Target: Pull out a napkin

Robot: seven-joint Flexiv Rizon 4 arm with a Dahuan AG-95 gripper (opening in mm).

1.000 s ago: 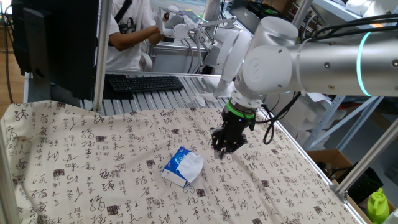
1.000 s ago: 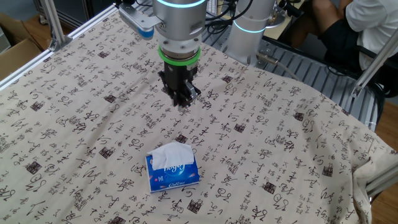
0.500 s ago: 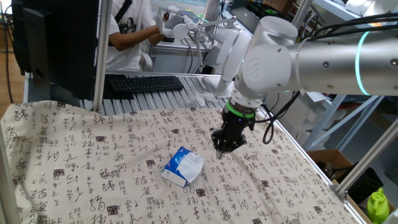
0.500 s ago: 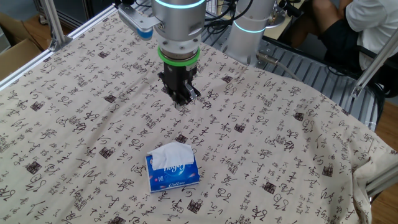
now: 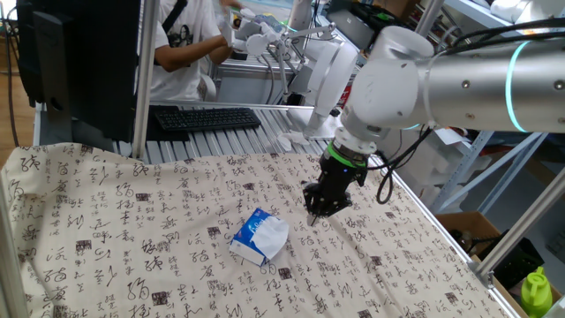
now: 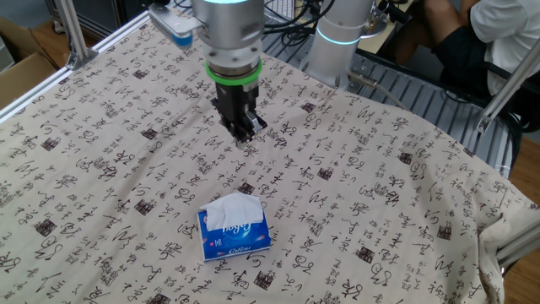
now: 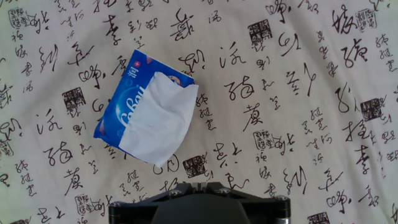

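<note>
My dark two-part fingers (image 5: 320, 212) hang well above the table (image 6: 405, 211), tips pointing down at its beige cloth printed with black calligraphy characters (image 5: 115, 230). From both fixed views the tips look drawn close together with nothing between them, though I cannot tell for sure whether they are fully clenched; in the hand view only the dark base of my hand shows along the bottom edge. Near my fingers, but apart from them, lies the soft blue-and-white tissue pack with printed lettering (image 7: 121, 106), flat on the cloth. The thin white napkin (image 7: 158, 118) sticks out of the pack's top opening, its loose, crumpled sheet draped over the side of the pack nearer my fingers and onto the cloth (image 6: 232, 209). Beyond the table's far edge a black keyboard (image 5: 206, 117) rests on a ribbed metal surface.
</note>
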